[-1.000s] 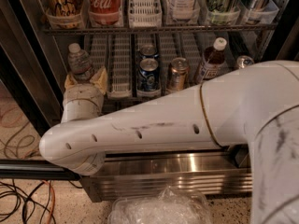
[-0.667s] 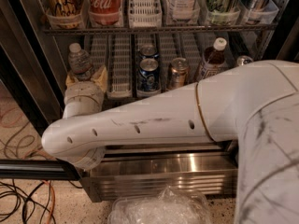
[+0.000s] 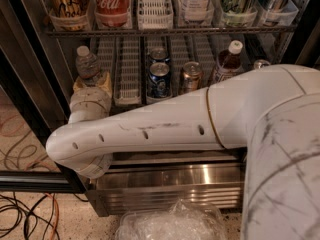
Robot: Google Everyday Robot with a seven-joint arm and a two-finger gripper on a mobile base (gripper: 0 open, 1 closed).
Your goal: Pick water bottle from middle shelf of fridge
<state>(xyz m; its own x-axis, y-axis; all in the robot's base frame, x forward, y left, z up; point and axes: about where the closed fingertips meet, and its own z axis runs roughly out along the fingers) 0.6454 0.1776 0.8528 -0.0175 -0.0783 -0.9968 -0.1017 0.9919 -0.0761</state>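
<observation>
Water bottle (image 3: 87, 64): upright at the left end of the middle shelf (image 3: 129, 69), white cap on top. Gripper (image 3: 92, 85): right at the bottle's base, on its near side; whether clamped on it or loose, cannot tell. White arm (image 3: 150, 129): stretched from the right across the front of the fridge (image 3: 170, 184). Further right on the same rack: blue can (image 3: 159, 80), copper can (image 3: 190, 77), brown-liquid bottle (image 3: 227, 60). One rack up: red Coca-Cola can (image 3: 111, 4). On the near floor: crumpled clear plastic (image 3: 172, 224).
</observation>
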